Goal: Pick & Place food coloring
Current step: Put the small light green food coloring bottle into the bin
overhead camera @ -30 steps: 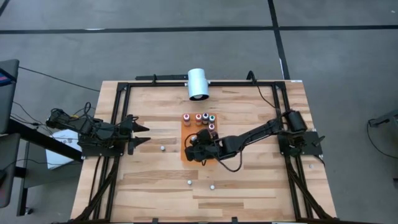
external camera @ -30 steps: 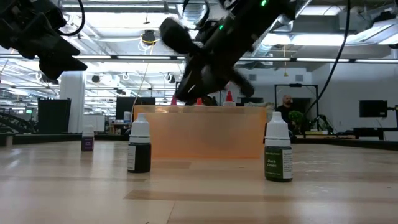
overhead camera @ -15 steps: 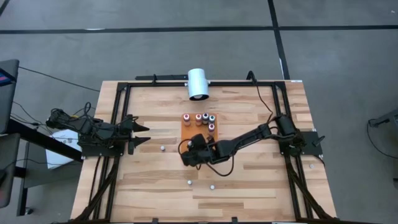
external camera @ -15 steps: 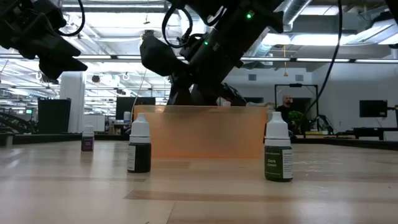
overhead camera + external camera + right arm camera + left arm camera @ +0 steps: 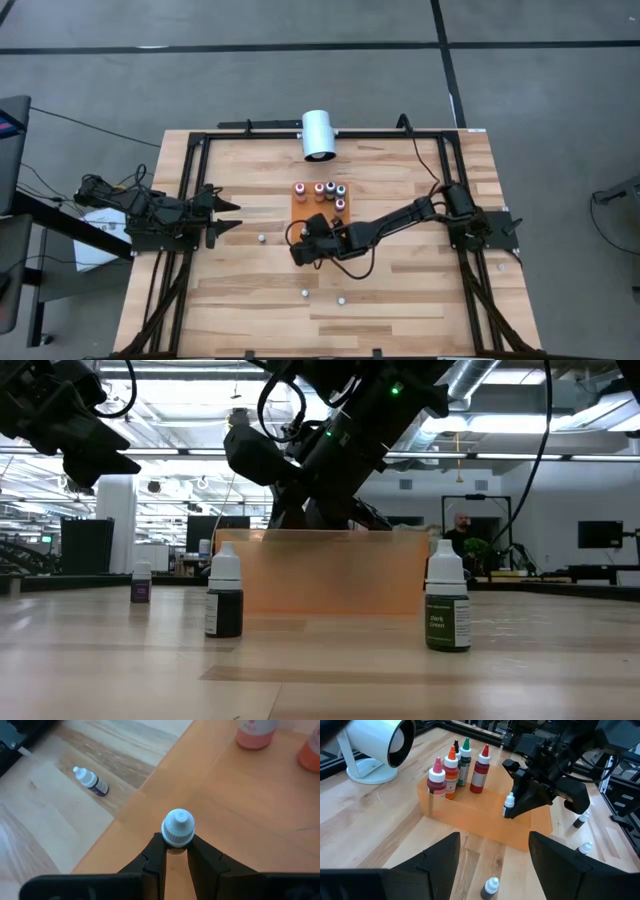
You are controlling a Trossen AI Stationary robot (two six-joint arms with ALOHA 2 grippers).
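An orange translucent tray sits mid-table with several upright food coloring bottles at its far end. My right gripper hangs over the tray's near left corner, shut on a small white-capped bottle. The bottle's body shows below the cap beside the fingers. Loose bottles stand on their bases on the wood: a purple one, a dark one and a dark green one. My left gripper waits open at the table's left side. My right gripper pinches the small bottle between its two fingers just under the white cap. The fingers slant down from the table's right side. The bottle stands upright with its cap up, over the tray's floor; whether its base touches the floor, I cannot tell.
A big white cylinder lies at the table's far edge behind the tray. Black frame rails run along the left and right sides. Bare wood stretches between the tray and the near edge, apart from the loose bottles.
My right gripper, still shut on the white-capped bottle, has gone down and toward the table's left and near edges, sinking behind the tray's wall in the low view. The bottle has stayed upright. Most of that move came early in the second.
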